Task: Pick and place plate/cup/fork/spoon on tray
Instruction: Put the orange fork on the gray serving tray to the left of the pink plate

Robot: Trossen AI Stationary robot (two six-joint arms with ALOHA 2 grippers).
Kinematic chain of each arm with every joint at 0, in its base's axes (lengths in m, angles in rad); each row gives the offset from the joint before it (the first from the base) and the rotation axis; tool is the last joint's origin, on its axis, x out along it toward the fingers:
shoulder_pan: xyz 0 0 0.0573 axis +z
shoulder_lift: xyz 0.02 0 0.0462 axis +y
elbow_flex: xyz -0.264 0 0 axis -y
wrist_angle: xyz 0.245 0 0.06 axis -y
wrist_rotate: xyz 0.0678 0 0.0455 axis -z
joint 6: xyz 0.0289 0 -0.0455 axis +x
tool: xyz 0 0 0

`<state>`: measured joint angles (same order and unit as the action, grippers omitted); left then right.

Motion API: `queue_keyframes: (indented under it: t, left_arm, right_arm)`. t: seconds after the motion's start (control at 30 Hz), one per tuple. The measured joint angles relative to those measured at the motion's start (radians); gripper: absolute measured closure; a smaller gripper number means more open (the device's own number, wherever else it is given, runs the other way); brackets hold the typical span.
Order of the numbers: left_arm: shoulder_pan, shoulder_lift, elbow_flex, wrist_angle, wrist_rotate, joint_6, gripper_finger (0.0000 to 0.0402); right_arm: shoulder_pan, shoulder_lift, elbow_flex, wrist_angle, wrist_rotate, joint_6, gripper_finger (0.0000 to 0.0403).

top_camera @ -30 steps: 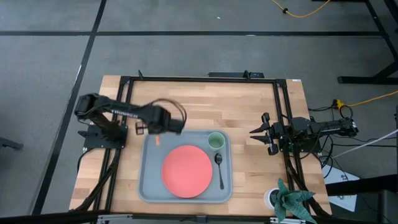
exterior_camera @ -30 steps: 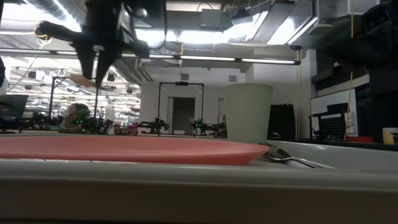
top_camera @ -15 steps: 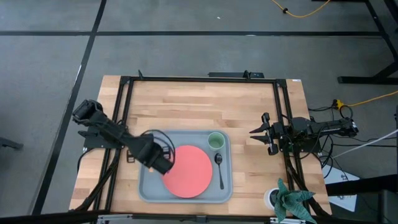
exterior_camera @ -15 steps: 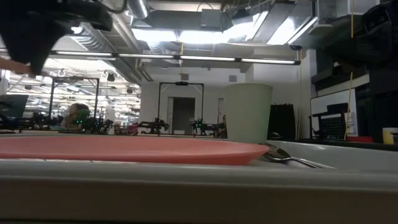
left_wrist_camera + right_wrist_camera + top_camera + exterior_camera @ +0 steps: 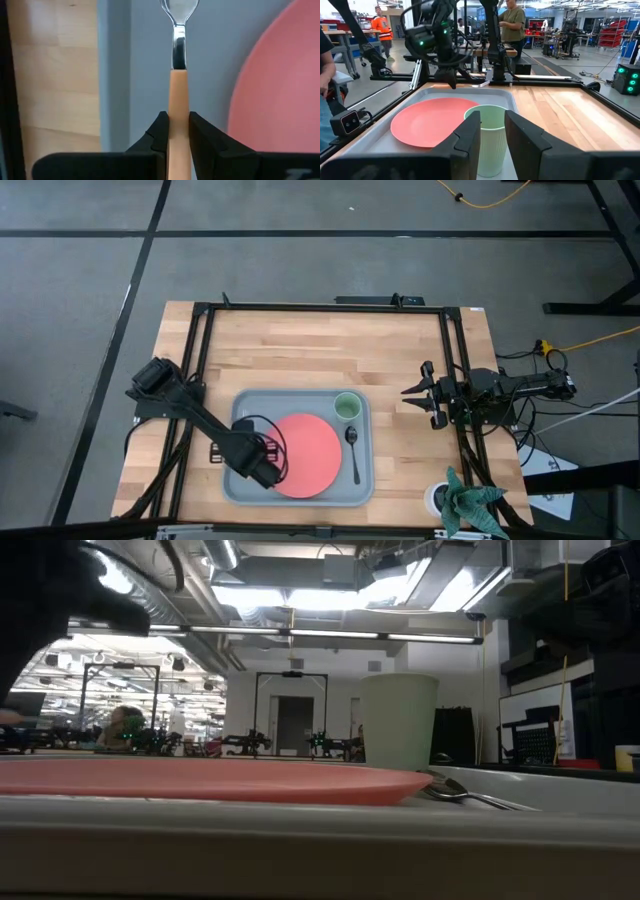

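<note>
The blue-grey tray point(image 5: 236, 412) lies on the wooden table. On it are the coral-red plate point(image 5: 310, 452), the pale-green cup point(image 5: 347, 407) and the dark spoon point(image 5: 353, 448), which lies right of the plate. My left gripper point(image 5: 262, 470) is over the tray's near left part, beside the plate's left edge. It is shut on the fork point(image 5: 178, 75), whose silver neck points away from the fingers over the tray floor point(image 5: 135, 60). In the high view the gripper hides the fork. My right gripper point(image 5: 426, 394) is open and empty at the table's right edge, pointing toward the cup point(image 5: 489, 137). My left gripper pinches the fork's yellow-orange handle point(image 5: 178, 117) between its two fingers, which lie along the handle. The metal neck and head point(image 5: 179, 20) stick out past the fingertips over the tray floor, next to the plate's rim point(image 5: 260, 100). Whether the fork touches the tray cannot be told.
A white pot with a green plant point(image 5: 462, 498) stands at the table's near right corner. Black frame rails point(image 5: 455, 350) run along the table's sides. People point(image 5: 512, 20) stand in the room beyond the table. Bare wood point(image 5: 320, 345) lies beyond the tray's far side.
My left gripper has gone from the tray's far left corner toward the table's near edge, along the plate's left side, carrying the fork and turning as it went. My right arm has kept still.
</note>
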<state>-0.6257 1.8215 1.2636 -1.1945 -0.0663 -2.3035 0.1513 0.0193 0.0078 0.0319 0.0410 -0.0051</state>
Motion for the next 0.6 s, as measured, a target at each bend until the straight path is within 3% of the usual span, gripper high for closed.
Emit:
queue_keyframes:
  t: [0.6]
  left_arm:
    - [0.004,0.089,0.000,0.048,0.033,-0.017,0.0346]
  right_arm:
    - [0.000,0.000,0.000,0.000,0.000,0.001,0.0308]
